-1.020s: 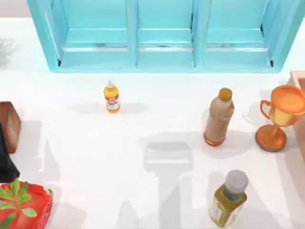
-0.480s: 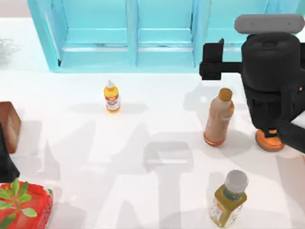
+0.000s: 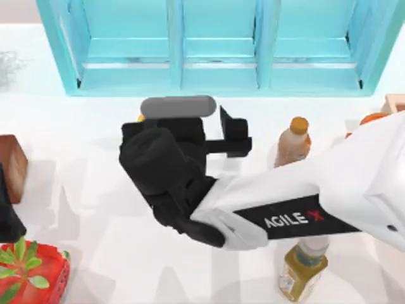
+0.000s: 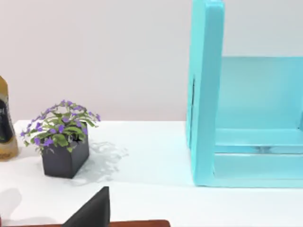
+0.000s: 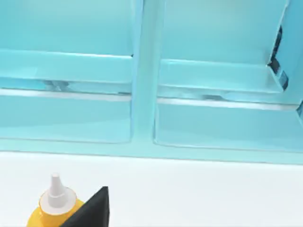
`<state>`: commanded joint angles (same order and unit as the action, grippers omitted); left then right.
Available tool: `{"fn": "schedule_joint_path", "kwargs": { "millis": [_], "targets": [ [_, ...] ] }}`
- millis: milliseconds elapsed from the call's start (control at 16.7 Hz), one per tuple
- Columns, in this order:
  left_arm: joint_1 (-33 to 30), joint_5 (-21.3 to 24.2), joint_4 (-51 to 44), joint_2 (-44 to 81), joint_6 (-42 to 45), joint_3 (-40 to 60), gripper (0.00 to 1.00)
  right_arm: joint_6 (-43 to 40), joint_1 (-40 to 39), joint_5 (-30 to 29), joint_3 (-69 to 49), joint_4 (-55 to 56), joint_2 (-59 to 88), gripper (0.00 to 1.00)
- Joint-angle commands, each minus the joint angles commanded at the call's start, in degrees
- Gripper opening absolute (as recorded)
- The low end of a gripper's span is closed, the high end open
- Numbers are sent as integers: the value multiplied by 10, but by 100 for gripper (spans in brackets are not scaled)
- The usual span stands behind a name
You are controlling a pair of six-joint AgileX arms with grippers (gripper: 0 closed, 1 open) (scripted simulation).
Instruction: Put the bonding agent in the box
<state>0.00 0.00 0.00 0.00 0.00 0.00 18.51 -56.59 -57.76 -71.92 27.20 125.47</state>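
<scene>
The bonding agent (image 5: 53, 207), a small yellow bottle with a white pointed cap, stands on the white table in front of the turquoise box (image 5: 142, 94). My right gripper (image 3: 158, 145) hangs over it, open, with one black finger (image 5: 92, 210) just beside the bottle and not touching it. From above, the wrist covers nearly all of the bonding agent (image 3: 140, 117), leaving a sliver of yellow. The box (image 3: 215, 76) runs along the back with three open compartments. My left gripper (image 3: 7, 218) is parked at the left edge, open.
A tan bottle with an orange cap (image 3: 294, 142) and an olive bottle with a grey cap (image 3: 300, 272) stand right of centre under the right arm. An orange trophy (image 3: 373, 118) is at far right. A brown block (image 3: 11, 168) and a red plant pot (image 3: 28, 272) sit at left.
My right arm has swept from the back right, above the trophy, leftward across the table and now sits over the bonding agent. The left arm has not moved.
</scene>
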Motion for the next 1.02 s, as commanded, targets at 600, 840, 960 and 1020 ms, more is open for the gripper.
{"fn": "schedule_joint_path", "kwargs": {
  "millis": [600, 840, 960, 1020],
  "targets": [
    [0, 0, 0, 0, 0, 0, 100, 51, -75, -62, -110, 60, 176, 100],
    [0, 0, 0, 0, 0, 0, 100, 50, -72, -60, -110, 59, 175, 100],
    [0, 0, 0, 0, 0, 0, 100, 41, -63, -51, -129, 61, 187, 100],
    [0, 0, 0, 0, 0, 0, 100, 33, -55, -44, -145, 62, 197, 100]
  ]
}}
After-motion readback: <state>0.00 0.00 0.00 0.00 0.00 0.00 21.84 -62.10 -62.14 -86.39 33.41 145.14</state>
